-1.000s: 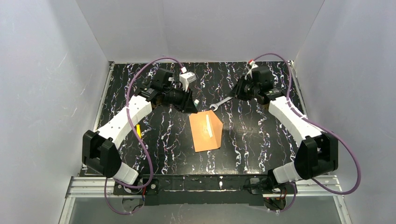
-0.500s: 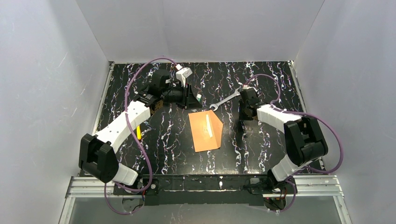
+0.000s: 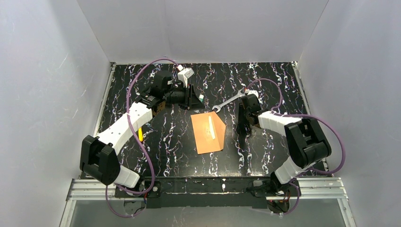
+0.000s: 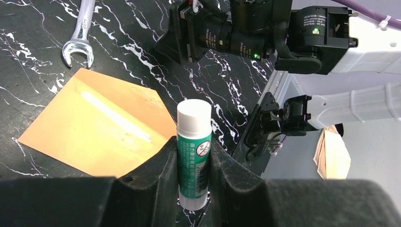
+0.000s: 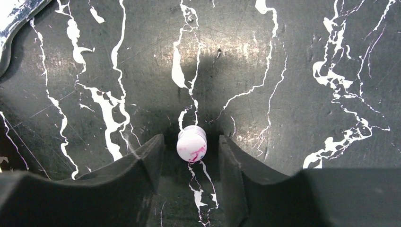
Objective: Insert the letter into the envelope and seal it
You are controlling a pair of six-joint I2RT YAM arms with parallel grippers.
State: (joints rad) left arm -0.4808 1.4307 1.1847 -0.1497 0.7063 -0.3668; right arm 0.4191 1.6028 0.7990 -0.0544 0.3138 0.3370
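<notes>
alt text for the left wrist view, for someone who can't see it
The left gripper clamps a green glue stick with a white top. Beyond it an orange-brown envelope with a pale strip lies flat on the black marbled table, a wrench past its far corner and the right arm at top right.

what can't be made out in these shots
- No view shows the letter; whether it is inside the envelope cannot be told.
- The glue stick's label print: too small to read.
- The cap: in the top view, covered by the right arm.
- The yellow thing: top view, mostly behind the left arm.
</notes>
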